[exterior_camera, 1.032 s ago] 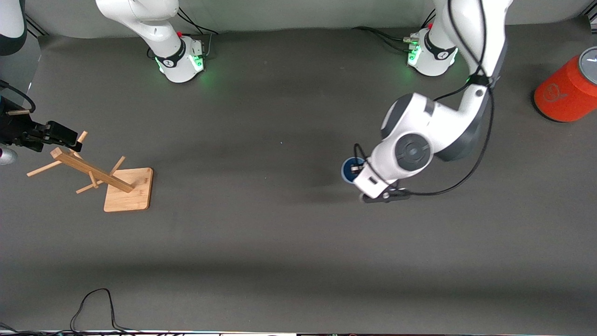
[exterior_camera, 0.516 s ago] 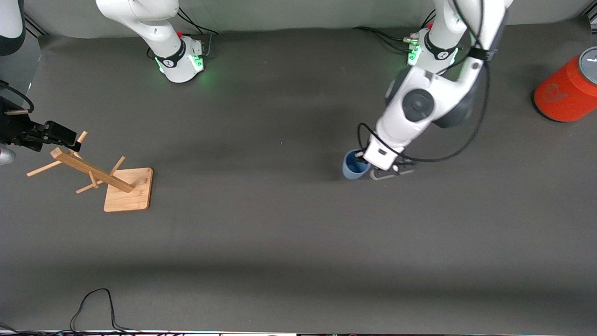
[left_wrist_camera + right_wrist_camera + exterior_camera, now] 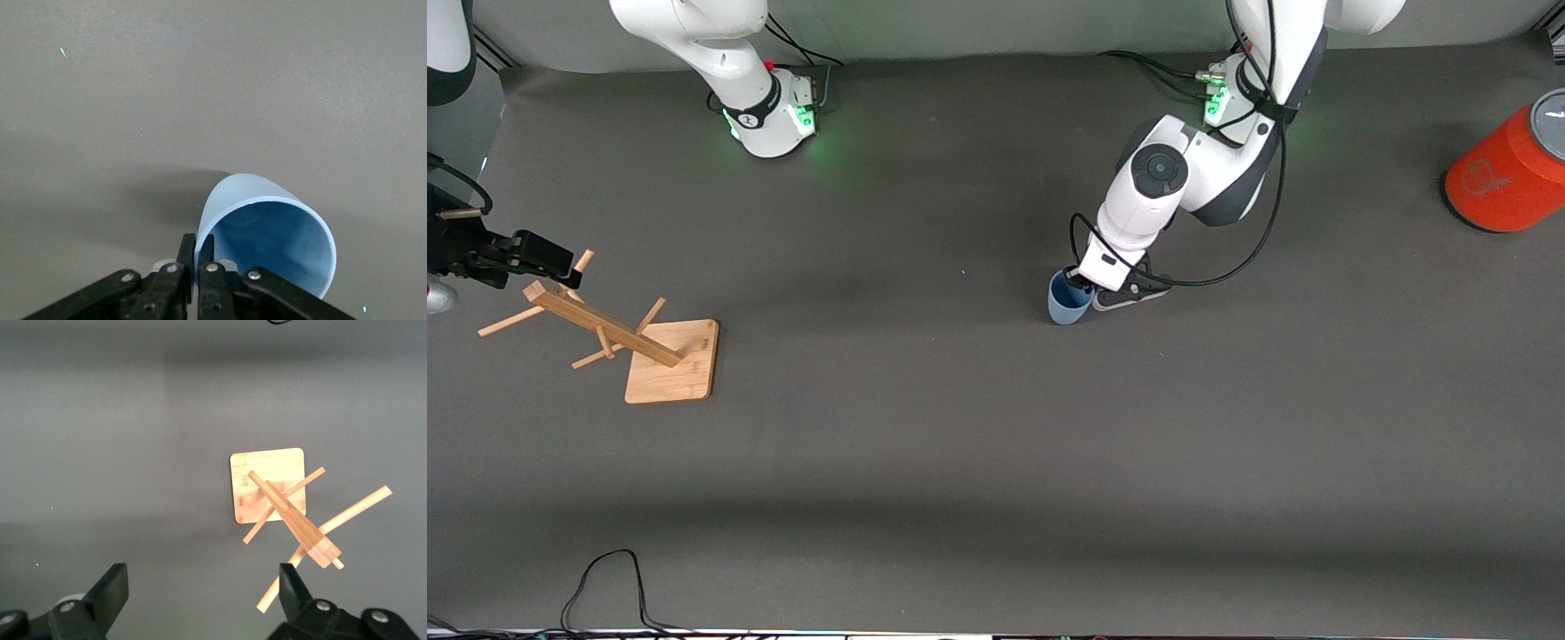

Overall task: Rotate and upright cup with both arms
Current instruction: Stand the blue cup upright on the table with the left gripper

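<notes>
The cup [image 3: 1068, 301] is in the left gripper [image 3: 197, 257], whose fingers are pressed together on its rim wall, one inside and one outside. In the front view the cup hangs tilted over the mat [image 3: 960, 427] near the table's middle, toward the left arm's end, with its mouth turned toward 1 o'clock and its base toward 7. The left arm's wrist covers part of the rim there, so the pinch itself shows only in the left wrist view; whether the base touches the mat cannot be told. In that wrist view the lower edge of the cup is partly hidden by the gripper.

At about 9 o'clock from the cup, well apart, a wooden rack [image 3: 605, 329] stands on its square base. The right gripper [image 3: 203, 590] hovers above the rack's top with its fingers spread wide and nothing between them; the right arm waits. In the front view that gripper is partly cut off at the frame's edge. At 2 o'clock from the cup, an orange can [image 3: 1507, 169] sits at the table's end, also cropped.
</notes>
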